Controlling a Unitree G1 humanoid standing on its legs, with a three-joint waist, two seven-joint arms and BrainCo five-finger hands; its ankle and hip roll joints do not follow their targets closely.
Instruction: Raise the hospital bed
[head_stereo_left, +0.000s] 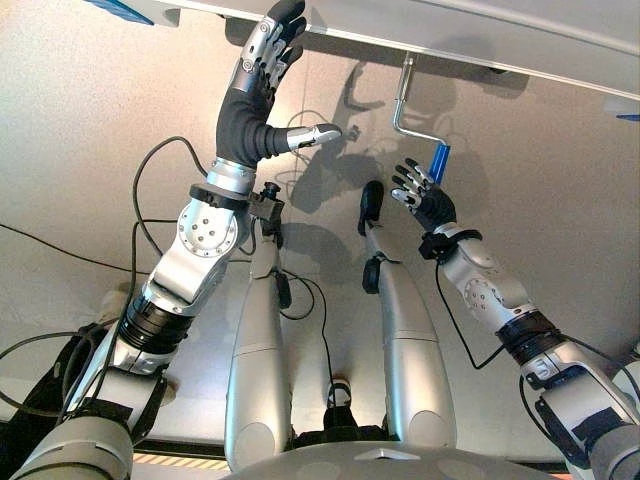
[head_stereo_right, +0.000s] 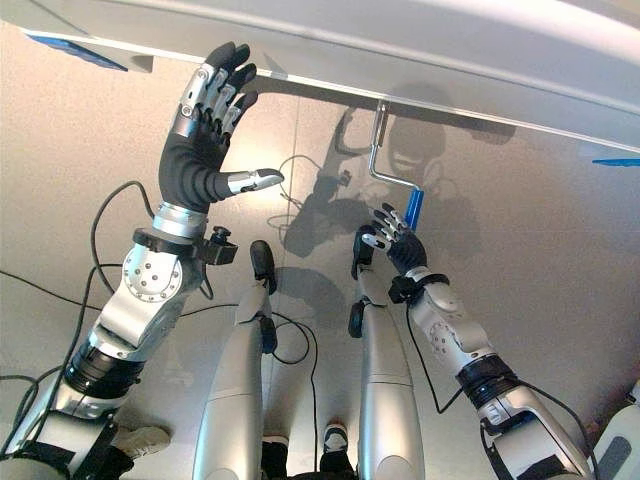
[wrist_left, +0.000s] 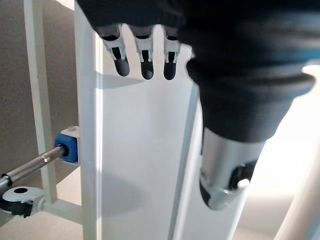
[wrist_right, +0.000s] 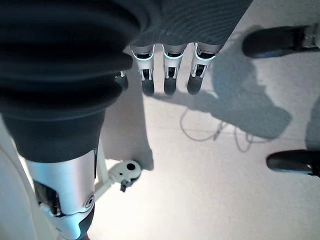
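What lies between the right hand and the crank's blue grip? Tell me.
Nothing: in the left eye view the right hand is open just below the blue grip of the bed's crank, with no bare gap to be seen.

— What do you see ahead of you?

— The pale edge of the hospital bed (head_stereo_right: 420, 60) runs across the top of the frame, sloping down toward the right. Under it, just right of centre, hangs a bent metal crank (head_stereo_right: 380, 150) with a blue grip (head_stereo_right: 414, 208) at its lower end.

— Where are your hands?

— My left hand (head_stereo_right: 200, 140) is raised in the upper left, fingers (head_stereo_right: 222, 85) straight and spread, their tips close under the bed's edge, thumb pointing toward centre. My right hand (head_stereo_right: 395, 242) sits just right of centre, fingers relaxed and open, just below the blue grip; I cannot tell whether they touch it.

— And below?

— Grey floor (head_stereo_right: 540, 260).
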